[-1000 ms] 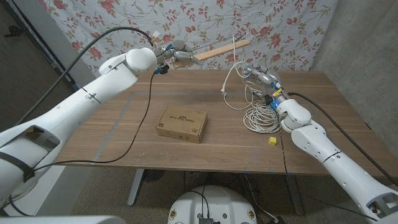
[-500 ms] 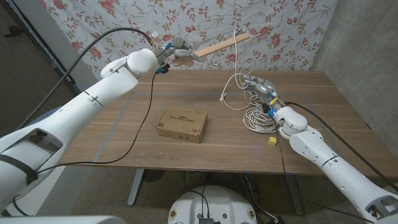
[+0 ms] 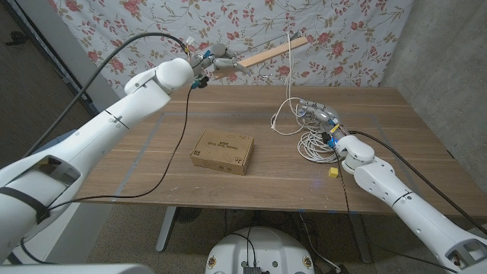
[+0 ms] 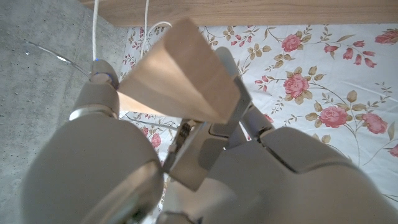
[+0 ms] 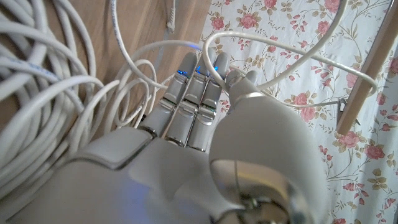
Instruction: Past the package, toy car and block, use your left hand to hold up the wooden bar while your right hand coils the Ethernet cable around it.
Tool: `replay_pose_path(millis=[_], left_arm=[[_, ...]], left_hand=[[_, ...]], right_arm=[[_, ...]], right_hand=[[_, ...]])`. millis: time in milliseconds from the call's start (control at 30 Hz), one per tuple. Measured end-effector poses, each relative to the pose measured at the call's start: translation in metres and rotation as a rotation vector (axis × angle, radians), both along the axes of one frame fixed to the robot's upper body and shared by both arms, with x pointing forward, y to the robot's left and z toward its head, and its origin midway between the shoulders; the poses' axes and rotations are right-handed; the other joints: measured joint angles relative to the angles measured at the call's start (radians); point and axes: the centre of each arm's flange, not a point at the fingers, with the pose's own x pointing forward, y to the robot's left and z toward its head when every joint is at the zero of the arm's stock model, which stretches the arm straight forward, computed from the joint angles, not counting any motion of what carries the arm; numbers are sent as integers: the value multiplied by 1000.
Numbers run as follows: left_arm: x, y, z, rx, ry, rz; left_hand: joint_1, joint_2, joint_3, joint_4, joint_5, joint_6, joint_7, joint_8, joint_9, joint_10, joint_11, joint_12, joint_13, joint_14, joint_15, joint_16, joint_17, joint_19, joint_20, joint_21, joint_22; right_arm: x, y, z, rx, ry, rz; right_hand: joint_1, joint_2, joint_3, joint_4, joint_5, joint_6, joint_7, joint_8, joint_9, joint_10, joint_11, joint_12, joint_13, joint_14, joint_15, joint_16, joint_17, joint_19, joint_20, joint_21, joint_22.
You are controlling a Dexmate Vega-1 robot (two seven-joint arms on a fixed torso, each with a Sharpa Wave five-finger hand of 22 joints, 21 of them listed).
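Head view first: since a second ago my right hand (image 3: pixel 318 112) has come down from the hanging strand to a hand's length above the table by the cable heap, and my left hand (image 3: pixel 221 64) has tipped the wooden bar (image 3: pixel 270 53) a little steeper, its far end now higher against the flowered wall. The left hand grips the bar by its near end, well above the table's far edge. The Ethernet cable (image 3: pixel 318 141) lies mostly as a loose white coil on the table just in front of the right hand, with one strand rising to loop over the bar's far end and the plug end lying on the wood to the hand's left. The package (image 3: pixel 222 151) sits mid-table, unmoved, and the small yellow block (image 3: pixel 332 173) lies near the front edge beside my right forearm.

Left wrist view: the bar's cut end (image 4: pixel 180 74) sits clamped between my fingers (image 4: pixel 99 93), a white strand running up behind it.

Right wrist view: my right hand's fingers (image 5: pixel 193 93) lie close together and nearly straight, a cable loop (image 5: pixel 261 46) curving across their tips; I cannot tell whether they pinch it. Coils lie on the table beside the palm, the bar standing well apart
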Motion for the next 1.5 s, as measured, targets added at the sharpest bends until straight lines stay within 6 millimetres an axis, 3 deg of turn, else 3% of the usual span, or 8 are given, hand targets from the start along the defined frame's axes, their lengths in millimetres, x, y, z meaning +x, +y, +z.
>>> replay_pose_path(millis=[267, 567, 1500], left_arm=[[3, -5, 4, 20, 45, -37], [4, -11, 1, 42, 110, -84], [10, -17, -10, 110, 315, -156]], left_hand=[[-3, -3, 0, 0, 0, 0, 0, 7, 0, 0, 0, 0, -1, 0, 0, 0, 2, 0, 0, 0, 0], [-14, -1, 0, 0, 0, 0, 0, 8, 0, 0, 0, 0, 2, 0, 0, 12, 10, 4, -4, 0, 0], [-11, 2, 7, -7, 0, 0, 0, 10, 0, 0, 1, -1, -6, 0, 0, 12, -2, 4, -4, 7, 0]], right_arm=[[17, -18, 12, 7, 7, -85], [35, -35, 34, 25, -21, -145], [79, -38, 85, 28, -84, -182]], right_hand=[[-15, 6, -16, 15, -9, -7, 7, -6, 13, -19, -11, -7, 14, -25, -1, 4, 20, -43, -30, 8, 0], [-27, 7, -22, 22, -11, -7, 7, -10, 23, -35, -27, -7, 24, -42, 2, -1, 30, -61, -29, 19, 2], [-35, 7, -29, 37, -11, -7, 7, -11, 50, -49, -34, -7, 54, -54, 11, -25, 45, -90, -25, 58, 3]])
